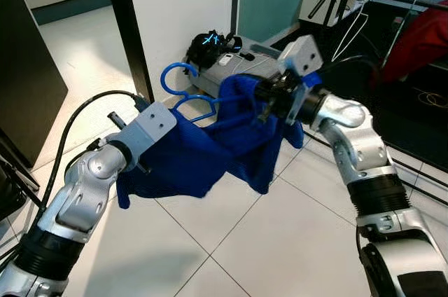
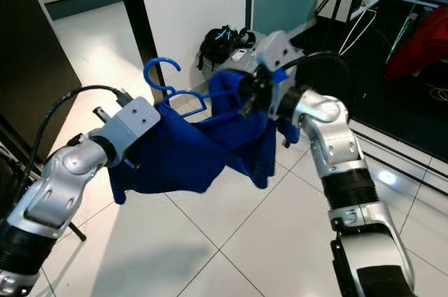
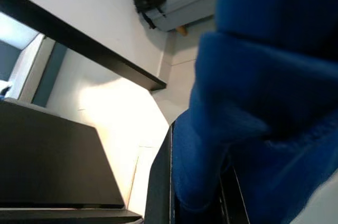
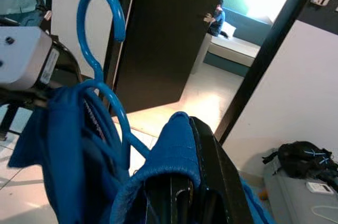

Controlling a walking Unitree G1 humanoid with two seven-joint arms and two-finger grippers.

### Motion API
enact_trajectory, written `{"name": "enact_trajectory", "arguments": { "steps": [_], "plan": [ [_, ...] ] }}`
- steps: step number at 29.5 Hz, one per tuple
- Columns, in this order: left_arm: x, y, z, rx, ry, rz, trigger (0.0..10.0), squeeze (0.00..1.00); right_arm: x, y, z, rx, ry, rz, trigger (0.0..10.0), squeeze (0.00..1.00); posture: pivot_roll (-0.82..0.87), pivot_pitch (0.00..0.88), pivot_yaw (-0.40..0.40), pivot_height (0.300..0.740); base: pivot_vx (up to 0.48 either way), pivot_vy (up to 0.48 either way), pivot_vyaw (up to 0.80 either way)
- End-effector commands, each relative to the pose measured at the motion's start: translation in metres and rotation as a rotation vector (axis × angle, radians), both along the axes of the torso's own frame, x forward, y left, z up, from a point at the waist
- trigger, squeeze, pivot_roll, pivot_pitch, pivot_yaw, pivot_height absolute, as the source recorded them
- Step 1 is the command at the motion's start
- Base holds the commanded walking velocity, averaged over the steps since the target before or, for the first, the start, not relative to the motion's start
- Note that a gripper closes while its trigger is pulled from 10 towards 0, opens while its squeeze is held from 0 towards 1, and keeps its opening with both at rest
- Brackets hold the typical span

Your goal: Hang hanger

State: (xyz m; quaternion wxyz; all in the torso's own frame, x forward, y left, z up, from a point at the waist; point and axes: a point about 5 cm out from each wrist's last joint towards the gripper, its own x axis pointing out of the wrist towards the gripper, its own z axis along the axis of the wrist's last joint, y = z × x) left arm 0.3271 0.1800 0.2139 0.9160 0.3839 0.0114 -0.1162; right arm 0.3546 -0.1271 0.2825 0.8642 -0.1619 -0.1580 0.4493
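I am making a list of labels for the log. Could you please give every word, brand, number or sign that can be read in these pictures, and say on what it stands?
None can be read.
Sticker on the side of the left gripper: marks too small and blurred to read.
Small white device on the grey case: no legible marks.
Blue hanger and blue garment: no print visible.

A pale tiled floor (image 1: 280, 241) carries a grey case (image 1: 238, 69), seemingly a suitcase, by the wall.
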Motion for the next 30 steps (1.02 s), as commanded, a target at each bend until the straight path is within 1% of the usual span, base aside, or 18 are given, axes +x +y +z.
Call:
{"name": "enact_trajectory", "arguments": {
  "steps": [1, 4, 5, 8, 10, 11, 14, 16, 18, 20, 21, 22, 24, 25, 27, 28, 29, 30],
  "plan": [
    [0.002, 0.016, 0.006, 0.033, -0.022, 0.061, 10.0, 0.00, -0.004, 0.003, 0.002, -0.005, 0.003, 0.034, 0.0, 0.00, -0.01, 0.081, -0.002, 0.740, 0.000, 0.000, 0.00],
    [0.003, 0.020, 0.007, 0.041, -0.024, 0.073, 10.0, 0.00, -0.005, 0.001, 0.004, -0.003, 0.003, 0.032, 0.0, 0.00, -0.01, 0.081, -0.002, 0.740, 0.000, 0.000, 0.00],
    [0.004, 0.030, 0.009, 0.081, -0.029, 0.112, 10.0, 0.00, -0.006, -0.005, 0.013, 0.032, -0.002, 0.020, 0.0, 0.00, -0.01, 0.082, -0.001, 0.740, 0.000, 0.000, 0.00],
    [0.005, 0.042, 0.010, 0.130, -0.028, 0.156, 10.0, 0.00, -0.006, -0.013, 0.025, 0.076, -0.015, -0.001, 0.0, 0.00, -0.01, 0.082, -0.001, 0.740, 0.000, 0.000, 0.00],
    [0.005, 0.042, 0.010, 0.130, -0.028, 0.156, 10.0, 0.00, -0.006, -0.013, 0.025, 0.076, -0.015, -0.001, 0.0, 0.00, -0.01, 0.082, -0.001, 0.740, 0.000, 0.000, 0.00],
    [0.005, 0.047, 0.011, 0.155, -0.028, 0.178, 10.0, 0.00, -0.006, -0.017, 0.031, 0.097, -0.024, -0.015, 0.0, 0.00, -0.01, 0.081, -0.001, 0.740, 0.000, 0.000, 0.00],
    [0.006, 0.052, 0.011, 0.178, -0.026, 0.198, 10.0, 0.00, -0.005, -0.022, 0.036, 0.112, -0.034, -0.037, 0.0, 0.00, -0.01, 0.081, -0.001, 0.740, 0.000, 0.000, 0.00],
    [0.005, 0.058, 0.014, 0.190, -0.039, 0.239, 10.0, 0.00, 0.003, -0.037, 0.045, 0.126, -0.058, -0.144, 0.0, 0.00, -0.01, 0.080, -0.002, 0.740, 0.000, 0.000, 0.00],
    [0.005, 0.054, 0.016, 0.153, -0.056, 0.255, 10.0, 0.00, 0.008, -0.045, 0.047, 0.121, -0.062, -0.212, 0.0, 0.00, -0.01, 0.080, -0.003, 0.740, 0.000, 0.000, 0.00],
    [0.005, 0.054, 0.016, 0.153, -0.056, 0.255, 10.0, 0.00, 0.008, -0.045, 0.047, 0.121, -0.062, -0.212, 0.0, 0.00, -0.01, 0.080, -0.003, 0.740, 0.000, 0.000, 0.00],
    [0.005, 0.050, 0.017, 0.127, -0.069, 0.264, 10.0, 0.00, 0.009, -0.043, 0.045, 0.119, -0.051, -0.211, 0.0, 0.00, -0.01, 0.080, -0.003, 0.740, 0.000, 0.000, 0.00],
    [0.005, 0.050, 0.017, 0.127, -0.069, 0.264, 10.0, 0.00, 0.009, -0.043, 0.045, 0.119, -0.051, -0.211, 0.0, 0.00, -0.01, 0.080, -0.003, 0.740, 0.000, 0.000, 0.00],
    [0.005, 0.039, 0.019, 0.068, -0.116, 0.295, 10.0, 0.00, 0.005, -0.025, 0.037, 0.096, -0.001, -0.149, 0.0, 0.00, -0.01, 0.080, -0.001, 0.740, 0.000, 0.000, 0.00],
    [0.005, 0.039, 0.019, 0.068, -0.116, 0.295, 10.0, 0.00, 0.005, -0.025, 0.037, 0.096, -0.001, -0.149, 0.0, 0.00, -0.01, 0.080, -0.001, 0.740, 0.000, 0.000, 0.00],
    [0.007, 0.027, 0.023, 0.006, -0.167, 0.295, 10.0, 0.00, 0.002, -0.008, 0.028, 0.072, 0.033, -0.100, 0.0, 0.00, -0.01, 0.080, -0.003, 0.740, 0.000, 0.000, 0.00],
    [0.007, 0.027, 0.023, 0.006, -0.167, 0.295, 10.0, 0.00, 0.002, -0.008, 0.028, 0.072, 0.033, -0.100, 0.0, 0.00, -0.01, 0.080, -0.003, 0.740, 0.000, 0.000, 0.00],
    [0.008, 0.012, 0.027, -0.031, -0.195, 0.245, 10.0, 0.00, 0.002, -0.002, 0.025, 0.071, 0.042, -0.084, 0.0, 0.00, 0.00, 0.079, -0.004, 0.740, 0.000, 0.000, 0.00],
    [0.008, 0.012, 0.027, -0.031, -0.195, 0.245, 10.0, 0.00, 0.002, -0.002, 0.025, 0.071, 0.042, -0.084, 0.0, 0.00, 0.00, 0.079, -0.004, 0.740, 0.000, 0.000, 0.00]
  ]
}}
